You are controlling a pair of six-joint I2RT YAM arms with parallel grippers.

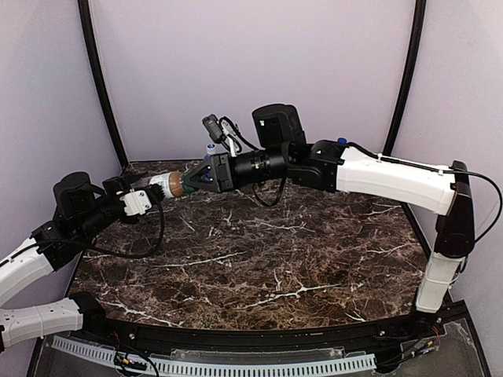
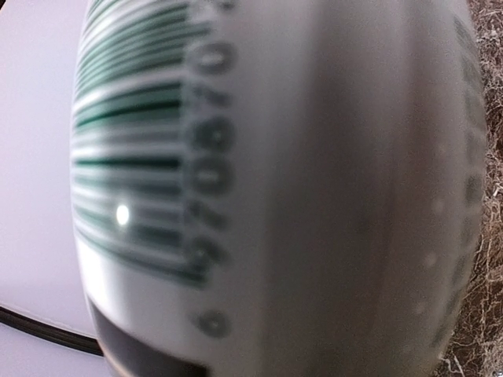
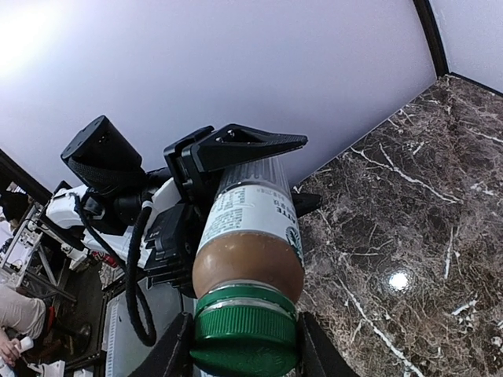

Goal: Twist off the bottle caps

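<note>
The brown coffee-drink bottle with white label [image 1: 167, 185] lies horizontally above the dark marble table [image 1: 275, 259], its body clenched in the left gripper [image 1: 154, 192] and its green screw cap [image 3: 245, 339] pinched by the coaxially facing right gripper [image 1: 187, 184].

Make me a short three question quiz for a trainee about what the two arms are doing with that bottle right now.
1. Multiple choice: the cap on the brown bottle is A red, B green, C white?
2. True or false: the bottle stands upright on the table.
3. Fill in: the left gripper holds the labelled body; the ___ gripper grips the cap.

Key: 1 B. 2 False: it is held on its side, off the marble, between both grippers. 3 right: the right gripper has a finger on each side of the cap.
</note>
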